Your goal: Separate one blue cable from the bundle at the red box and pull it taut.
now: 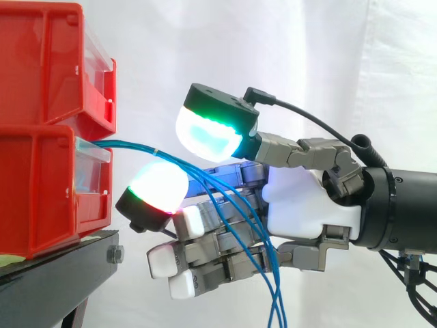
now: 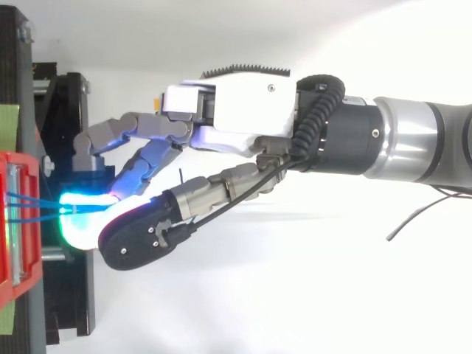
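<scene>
Several thin blue cables (image 1: 130,145) leave the front of the lower red bin (image 1: 41,191) and run right, then drop steeply across my hand (image 1: 307,201) to the bottom edge. In the top view the cables (image 2: 33,205) fan out of the red bin (image 2: 18,221) toward the glowing pads. The hand is level with the bin's front. Its thumb pad (image 1: 212,133), glowing green and cyan, sits above the strands, and one finger pad (image 1: 156,188), glowing white, green and red, sits below them. A gap shows between the two pads, so nothing is pinched. The other fingers (image 1: 184,222) lie nearly straight below.
A second red bin (image 1: 48,68) is stacked on the lower one, and both rest on the black stand (image 1: 61,263). A white curtain hangs behind. In the top view the stand (image 2: 70,110) reaches under the fingers, and the arm (image 2: 413,140) enters from the right.
</scene>
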{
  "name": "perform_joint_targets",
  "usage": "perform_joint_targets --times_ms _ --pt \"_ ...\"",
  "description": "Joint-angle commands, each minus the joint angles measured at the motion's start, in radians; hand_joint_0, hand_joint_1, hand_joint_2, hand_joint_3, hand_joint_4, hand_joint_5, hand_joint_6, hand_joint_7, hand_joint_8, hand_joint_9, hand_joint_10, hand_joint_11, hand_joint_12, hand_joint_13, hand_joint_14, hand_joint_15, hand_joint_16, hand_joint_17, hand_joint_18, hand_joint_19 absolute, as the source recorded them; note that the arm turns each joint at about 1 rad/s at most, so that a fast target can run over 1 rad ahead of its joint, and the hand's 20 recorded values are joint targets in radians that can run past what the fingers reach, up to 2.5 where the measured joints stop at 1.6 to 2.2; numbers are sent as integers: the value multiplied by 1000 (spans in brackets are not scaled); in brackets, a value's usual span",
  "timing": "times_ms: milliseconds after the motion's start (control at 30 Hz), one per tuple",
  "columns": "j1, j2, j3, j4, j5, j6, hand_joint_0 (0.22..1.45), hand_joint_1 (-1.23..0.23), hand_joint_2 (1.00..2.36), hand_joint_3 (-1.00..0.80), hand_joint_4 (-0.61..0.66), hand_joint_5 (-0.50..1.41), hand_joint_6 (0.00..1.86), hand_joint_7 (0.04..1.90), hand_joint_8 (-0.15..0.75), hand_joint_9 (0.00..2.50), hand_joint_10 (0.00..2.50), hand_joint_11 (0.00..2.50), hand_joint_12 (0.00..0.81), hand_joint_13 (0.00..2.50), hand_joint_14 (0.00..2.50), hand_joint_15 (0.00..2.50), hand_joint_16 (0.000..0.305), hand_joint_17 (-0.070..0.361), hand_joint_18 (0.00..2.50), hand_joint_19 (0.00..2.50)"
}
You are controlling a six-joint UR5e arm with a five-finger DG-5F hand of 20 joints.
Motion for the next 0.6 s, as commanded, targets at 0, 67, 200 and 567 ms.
perform_joint_targets --times_ms 0,67,200,567 --pt "0 0 3 1 -1 0 643 -628 1019 -192 212 -172 678 1099 326 961 22 989 381 837 18 479 43 96 601 508" --pt "-1 0 6 1 -1 0 644 -632 1019 -189 212 -173 684 1084 324 961 21 990 382 837 18 480 43 96 602 507" --pt "-1 0 33 -22 -1 0 646 -633 1018 -195 217 -175 689 1083 325 950 22 1014 385 838 18 480 43 96 604 509" --pt "-1 0 47 -52 -1 -7 598 -569 1009 -387 214 -185 760 1041 328 969 22 1021 384 856 20 494 43 96 615 522"
